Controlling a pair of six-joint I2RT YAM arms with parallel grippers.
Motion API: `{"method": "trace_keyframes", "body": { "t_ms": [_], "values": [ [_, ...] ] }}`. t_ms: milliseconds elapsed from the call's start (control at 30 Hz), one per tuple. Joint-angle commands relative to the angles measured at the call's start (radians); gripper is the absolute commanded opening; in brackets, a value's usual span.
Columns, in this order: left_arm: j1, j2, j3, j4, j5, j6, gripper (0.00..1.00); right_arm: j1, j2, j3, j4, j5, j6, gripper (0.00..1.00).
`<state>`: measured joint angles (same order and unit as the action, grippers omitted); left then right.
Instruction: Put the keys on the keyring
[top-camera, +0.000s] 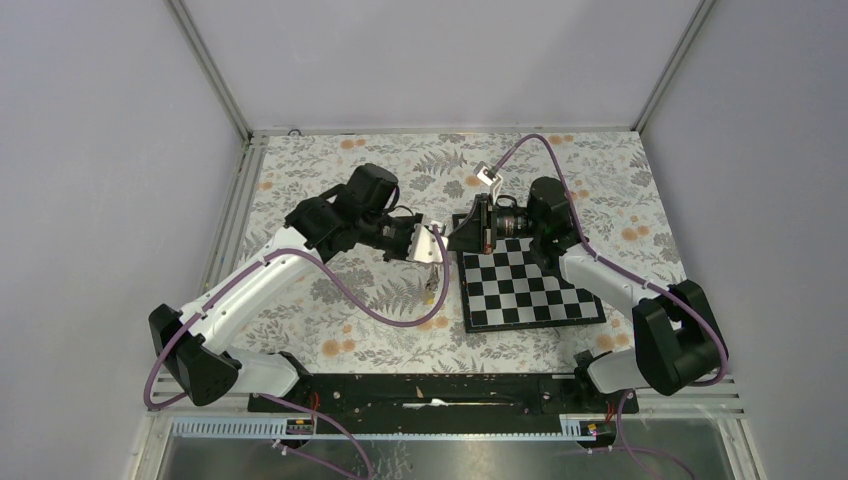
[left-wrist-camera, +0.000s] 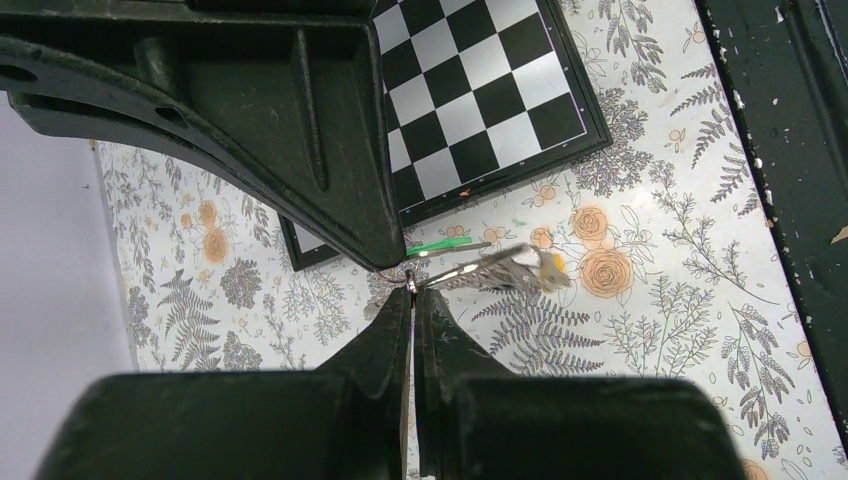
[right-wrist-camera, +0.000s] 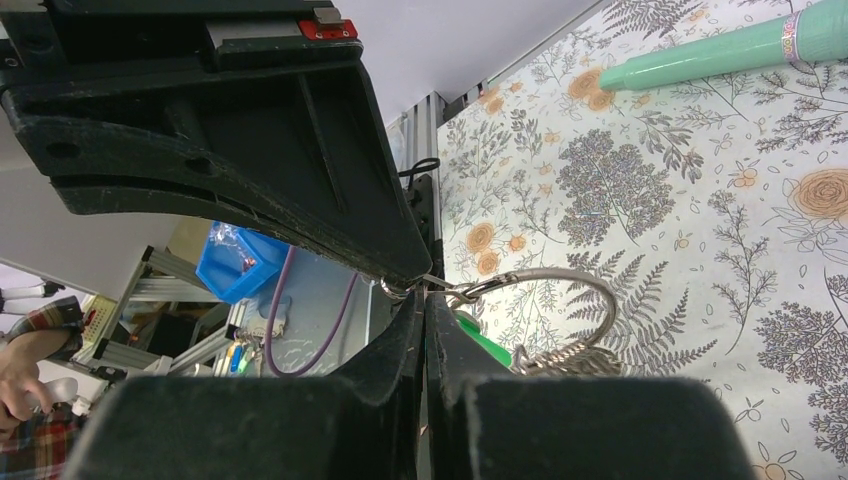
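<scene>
My left gripper (top-camera: 428, 246) and right gripper (top-camera: 462, 232) meet tip to tip above the mat, just left of the chessboard. In the left wrist view the left gripper (left-wrist-camera: 412, 290) is shut on the thin wire of the keyring (left-wrist-camera: 495, 272), whose silvery bunch with a yellow head hangs blurred to the right. In the right wrist view the keyring (right-wrist-camera: 590, 295) loops out from the fingertips. The right gripper (right-wrist-camera: 425, 297) is shut, with the green key (right-wrist-camera: 484, 340) pressed at its finger beside the ring's end. The green key also shows edge-on in the left wrist view (left-wrist-camera: 440, 245). The black key is out of view.
The chessboard (top-camera: 530, 290) lies right of the grippers, under the right arm. A long teal stick (right-wrist-camera: 730, 45) lies on the floral mat beyond the ring. Metal rails border the mat at the left and near edges.
</scene>
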<state>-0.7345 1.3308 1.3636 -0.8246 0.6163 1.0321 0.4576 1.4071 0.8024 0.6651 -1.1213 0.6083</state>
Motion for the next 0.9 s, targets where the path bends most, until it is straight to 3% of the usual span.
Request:
{"method": "trace_keyframes", "body": {
  "t_ms": [0,867],
  "values": [
    [-0.004,-0.001,0.036,0.028,0.009,0.024,0.00,0.014,0.001,0.003,0.048,-0.036,-0.001,0.00],
    [-0.005,0.010,0.060,0.028,0.000,0.029,0.00,0.036,0.022,0.009,0.045,-0.066,-0.007,0.00]
  ]
}}
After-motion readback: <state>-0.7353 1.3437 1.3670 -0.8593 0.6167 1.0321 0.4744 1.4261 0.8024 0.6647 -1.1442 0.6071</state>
